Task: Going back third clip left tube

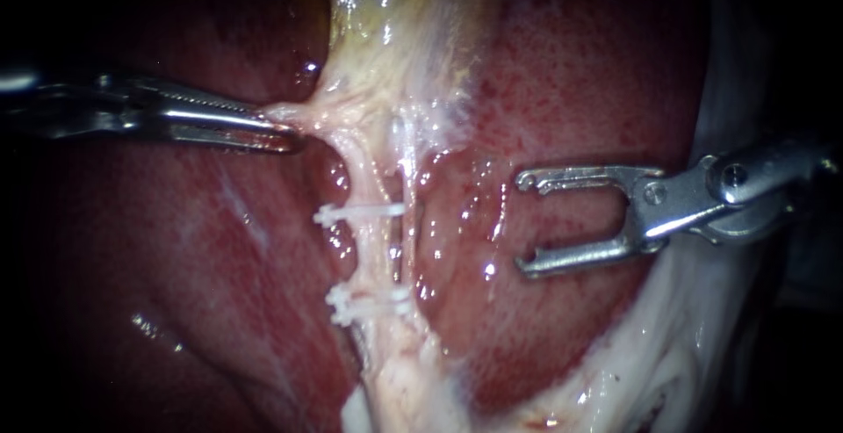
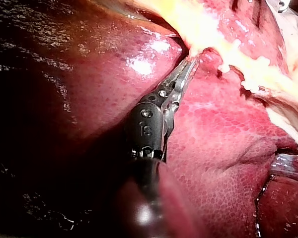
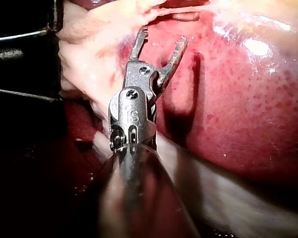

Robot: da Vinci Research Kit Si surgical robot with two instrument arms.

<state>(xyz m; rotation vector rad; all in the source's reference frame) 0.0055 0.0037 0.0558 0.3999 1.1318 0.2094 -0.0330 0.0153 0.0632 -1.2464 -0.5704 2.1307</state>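
A pale tube [image 1: 376, 253] runs down over the red liver [image 1: 562, 90] from the yellowish gallbladder tissue [image 1: 395, 29]. Three white clips cross it, an upper clip [image 1: 360, 213] and two close together lower down [image 1: 369, 303]. My left instrument [image 1: 285, 130] has its jaws shut on the pale tissue beside the tube's upper end and holds it taut toward the left; its jaws [image 2: 191, 62] grip the same pale strand in the left wrist view. My right instrument [image 1: 523, 222] stands to the right of the clips, apart from the tube, its forked jaws open and empty [image 3: 161, 39].
Pale whitish tissue [image 1: 667, 345] borders the liver along the right and lower right, under the right instrument's shaft. A darker liver lobe [image 1: 176, 292] lies left of the tube. Wet highlights dot the surface between the tube and the right jaws.
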